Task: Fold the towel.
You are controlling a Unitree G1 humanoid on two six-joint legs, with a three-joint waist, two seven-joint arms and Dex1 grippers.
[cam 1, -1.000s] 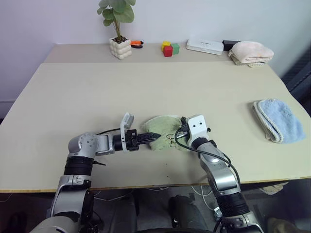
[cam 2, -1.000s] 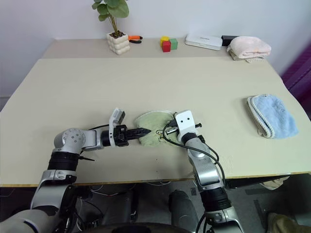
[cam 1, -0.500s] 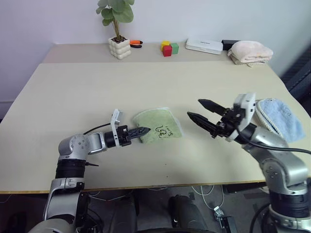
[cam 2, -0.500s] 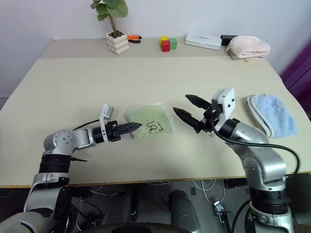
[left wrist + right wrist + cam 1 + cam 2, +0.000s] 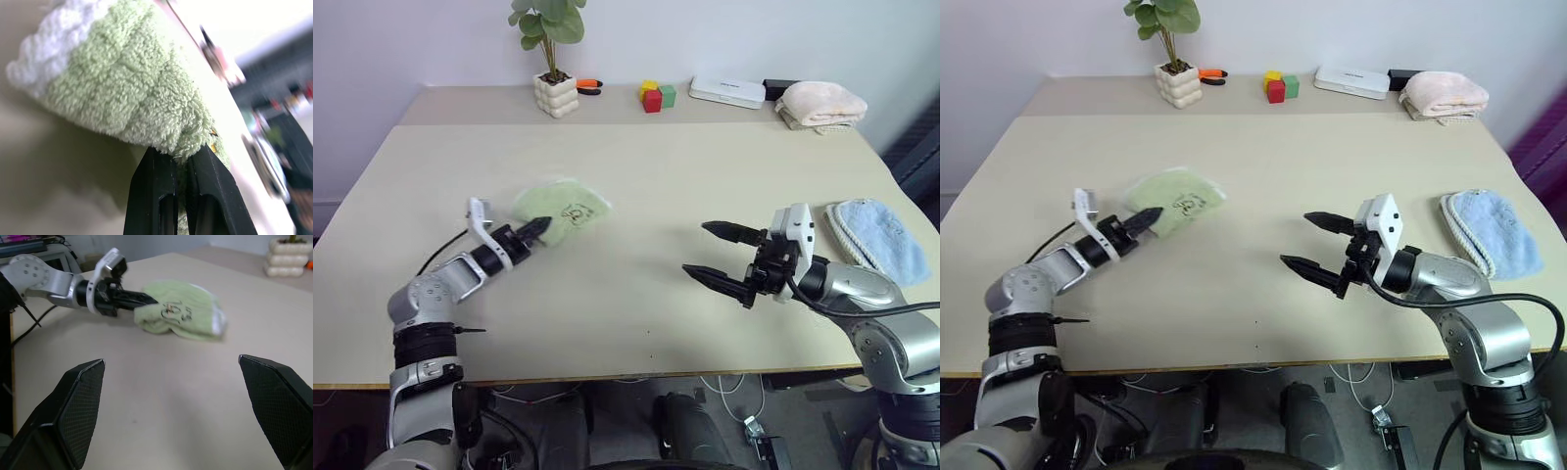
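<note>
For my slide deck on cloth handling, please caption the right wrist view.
Left gripper pinches the folded green towel on the beige table, framed by the right gripper's open jaws.

The towel (image 5: 561, 205) is light green terry with a whitish hem and a small dark embroidered mark. The surface (image 5: 705, 186) is pale beige. At the right lies a light blue towel (image 5: 878, 240) with a cream edge; at the far right, a peach towel (image 5: 820, 103). Far back stand red, yellow and green blocks (image 5: 656, 96), a white box (image 5: 726, 92) and a green plant (image 5: 548, 24) in a cream pot (image 5: 555, 97).
</note>
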